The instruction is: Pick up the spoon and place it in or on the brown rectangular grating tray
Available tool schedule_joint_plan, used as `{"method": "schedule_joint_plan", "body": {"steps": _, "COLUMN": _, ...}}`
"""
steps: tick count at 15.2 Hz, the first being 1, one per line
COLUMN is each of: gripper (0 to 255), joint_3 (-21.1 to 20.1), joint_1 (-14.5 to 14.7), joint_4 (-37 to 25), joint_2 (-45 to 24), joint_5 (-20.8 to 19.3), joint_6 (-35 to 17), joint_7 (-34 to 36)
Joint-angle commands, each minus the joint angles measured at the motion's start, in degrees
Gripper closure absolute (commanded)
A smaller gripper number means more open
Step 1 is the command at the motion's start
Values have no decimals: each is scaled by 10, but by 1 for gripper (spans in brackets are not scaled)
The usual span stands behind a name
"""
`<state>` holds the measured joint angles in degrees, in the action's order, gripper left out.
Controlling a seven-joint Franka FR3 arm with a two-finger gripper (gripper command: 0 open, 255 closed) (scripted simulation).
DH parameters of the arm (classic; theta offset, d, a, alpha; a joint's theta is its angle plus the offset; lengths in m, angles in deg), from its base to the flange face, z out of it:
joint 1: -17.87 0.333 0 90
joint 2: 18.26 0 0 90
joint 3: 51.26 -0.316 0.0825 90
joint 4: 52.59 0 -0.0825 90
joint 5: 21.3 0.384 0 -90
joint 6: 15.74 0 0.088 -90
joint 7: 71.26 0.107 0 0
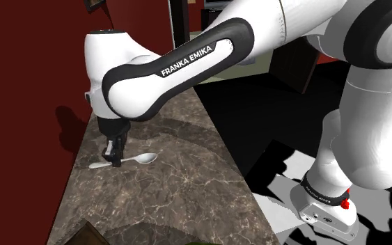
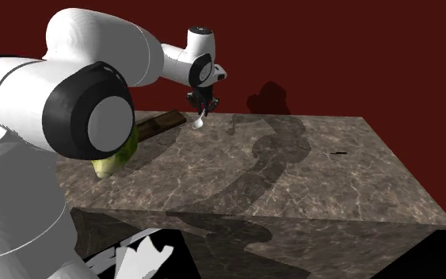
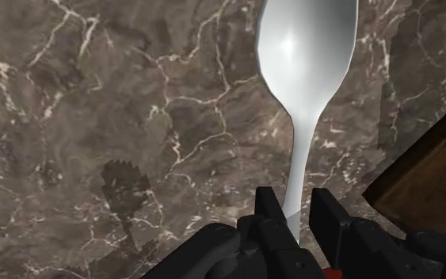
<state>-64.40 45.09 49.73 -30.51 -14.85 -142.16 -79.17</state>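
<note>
Claw [image 3: 295,210]: I'm clamping the spoon [image 3: 306,55] by its handle, bowl pointing straight ahead.
Tray [image 3: 423,170]: lying just beside the claw, along the counter [image 3: 94,119] edge.

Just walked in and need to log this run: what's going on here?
The white arm's black gripper is shut on the handle of a pale spoon, low over the brown stone-patterned counter. Whether the spoon is off the surface is hard to tell. The brown tray lies close beside it, and the spoon is not on it yet.
</note>
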Motion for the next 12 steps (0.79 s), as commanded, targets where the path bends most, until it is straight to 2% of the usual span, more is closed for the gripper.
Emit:
{"method": "schedule_joint_plan", "body": {"steps": 1, "gripper": 255, "joint_3": -8, "joint_1": 16, "joint_4": -3, "joint_2": 1, "joint_5": -8, "joint_6": 1, "joint_7": 29}}
{"method": "schedule_joint_plan", "body": {"steps": 12, "gripper": 255, "joint_3": -43, "joint_1": 118, "joint_4": -70, "joint_2": -48, "joint_5": -72, "joint_6": 8, "joint_7": 191}}
